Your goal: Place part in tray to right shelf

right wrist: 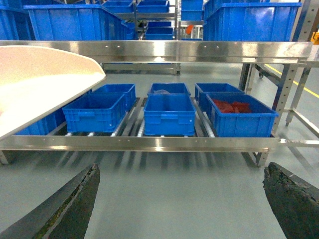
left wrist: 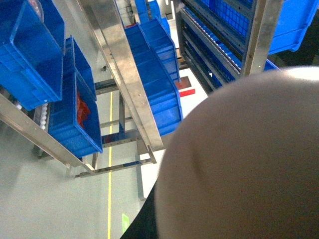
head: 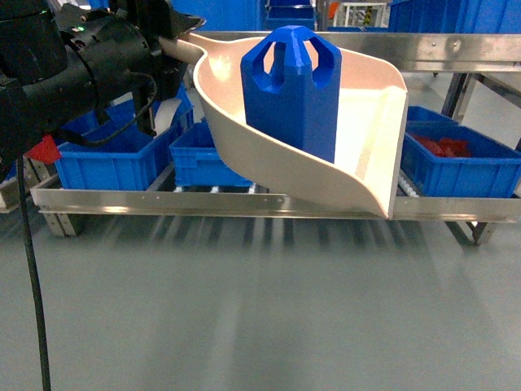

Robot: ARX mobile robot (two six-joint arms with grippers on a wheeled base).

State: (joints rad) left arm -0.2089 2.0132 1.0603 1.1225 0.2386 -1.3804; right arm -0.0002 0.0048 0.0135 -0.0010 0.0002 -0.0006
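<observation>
Left gripper (head: 167, 45) clamps the tray (head: 370, 122) handle at ten o'clock, blue part (head: 291, 90) upright inside; right gripper (right wrist: 182, 199) fingers spread over bare floor (head: 260, 309).

The floor (head: 260, 309) is smooth grey-green and it reflects the light in pale streaks near the rack. On the low level of the steel rack stand several blue crates (right wrist: 169, 113) on white rollers, and the crate at the far right (right wrist: 241, 117) holds red pieces (their shape is too small to tell). Farther back more blue crates (right wrist: 249, 22) sit on higher levels, and a yellow line (left wrist: 109, 164) runs along the floor.
</observation>
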